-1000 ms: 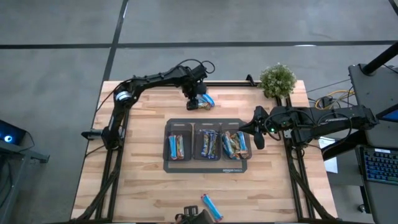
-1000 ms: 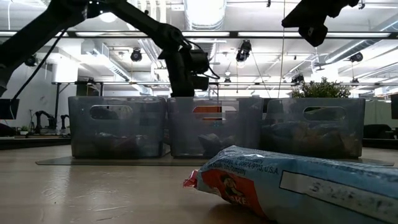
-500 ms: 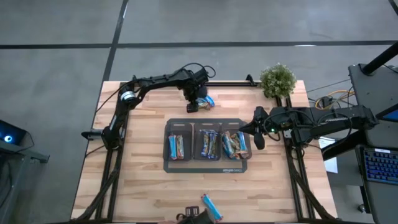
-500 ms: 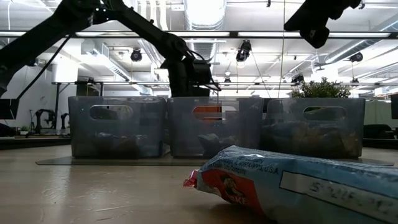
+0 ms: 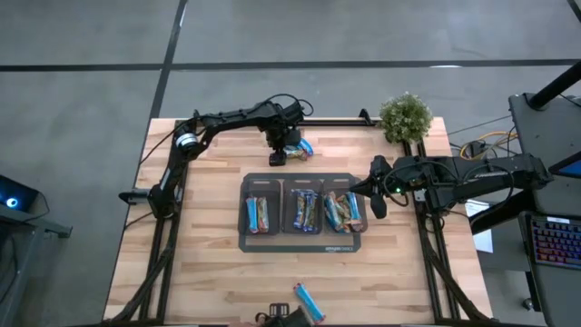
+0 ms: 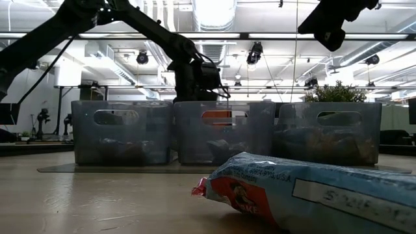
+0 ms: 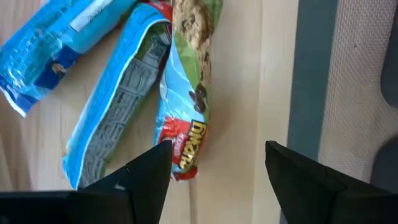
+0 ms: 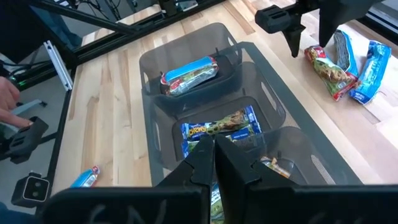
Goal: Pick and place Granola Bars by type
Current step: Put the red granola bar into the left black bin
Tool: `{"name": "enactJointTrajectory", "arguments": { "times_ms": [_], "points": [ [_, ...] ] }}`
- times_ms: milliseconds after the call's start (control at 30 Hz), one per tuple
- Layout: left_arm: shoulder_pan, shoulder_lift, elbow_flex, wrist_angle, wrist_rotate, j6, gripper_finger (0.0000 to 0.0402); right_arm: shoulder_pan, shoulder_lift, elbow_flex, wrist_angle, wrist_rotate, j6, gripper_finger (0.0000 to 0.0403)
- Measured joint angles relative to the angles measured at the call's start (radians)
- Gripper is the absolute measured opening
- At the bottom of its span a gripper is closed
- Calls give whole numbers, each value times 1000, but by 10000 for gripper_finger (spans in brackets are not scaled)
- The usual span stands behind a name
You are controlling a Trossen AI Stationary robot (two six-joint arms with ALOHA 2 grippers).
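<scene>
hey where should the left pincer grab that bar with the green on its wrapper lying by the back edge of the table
Grip the green-topped bar across its narrow width near the middle, coming straight down from above. It lies flat on the table, its long sides running between the open left pincer fingers. One side touches a light blue bar, so that finger will likely have to wedge between them.

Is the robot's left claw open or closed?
Open. The left gripper hovers over the loose granola bars on the table; its two dark fingers stand apart, holding nothing.
</scene>
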Motion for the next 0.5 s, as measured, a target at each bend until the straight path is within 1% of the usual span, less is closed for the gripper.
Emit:
{"name": "enactJointTrajectory", "arguments": {
  "times_ms": [200,267,400,500],
  "points": [
    [-2,0,-5,18,-4,77,238,0,0,0,0,0,0,8],
    [-2,0,-17,32,-31,109,238,0,0,0,0,0,0,8],
    [-4,0,-52,38,-49,136,238,0,0,0,0,0,0,8],
    [-7,0,-82,58,-99,151,238,0,0,0,0,0,0,8]
  ]
}}
